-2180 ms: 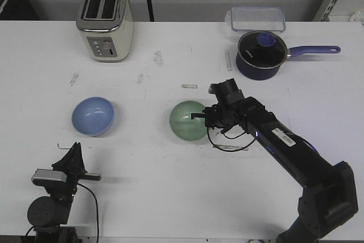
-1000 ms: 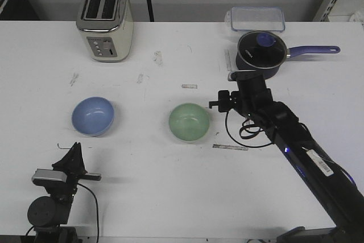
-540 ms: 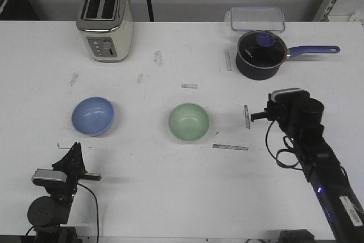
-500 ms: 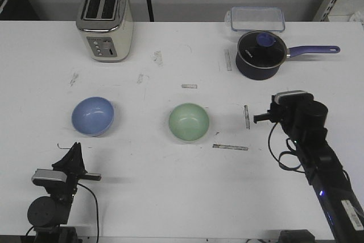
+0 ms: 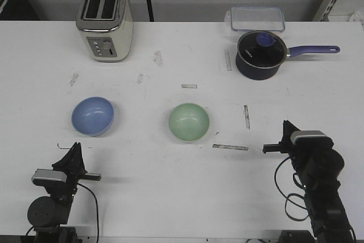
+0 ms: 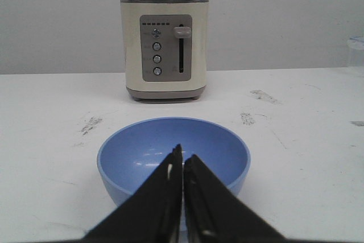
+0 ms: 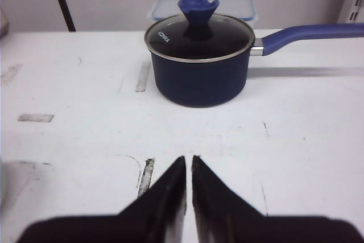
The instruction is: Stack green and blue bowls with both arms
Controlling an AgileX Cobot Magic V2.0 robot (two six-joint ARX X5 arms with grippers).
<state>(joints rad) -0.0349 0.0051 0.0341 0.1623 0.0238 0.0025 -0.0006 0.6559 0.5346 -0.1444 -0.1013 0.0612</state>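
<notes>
The light blue bowl [image 5: 92, 115] stands upright at the left of the table. The mint green bowl [image 5: 189, 122] stands upright at the middle, apart from it. My left gripper [image 5: 75, 145] is shut and empty at the front left, just short of the blue bowl. In the left wrist view the shut tips [image 6: 182, 152] point at the blue bowl [image 6: 136, 155]. My right gripper [image 5: 286, 124] is shut and empty at the front right, well to the right of the green bowl. In the right wrist view its shut tips [image 7: 189, 160] are over bare table.
A cream toaster [image 5: 105, 21] stands at the back left. A dark navy saucepan [image 5: 260, 54] with a purple handle and a clear lidded box [image 5: 257, 18] stand at the back right. Tape strips [image 5: 246, 116] lie on the table near the right gripper.
My right arm has drawn back from the green bowl to the table's front right. The green bowl stays upright at the middle. The left arm and the blue bowl have not moved.
</notes>
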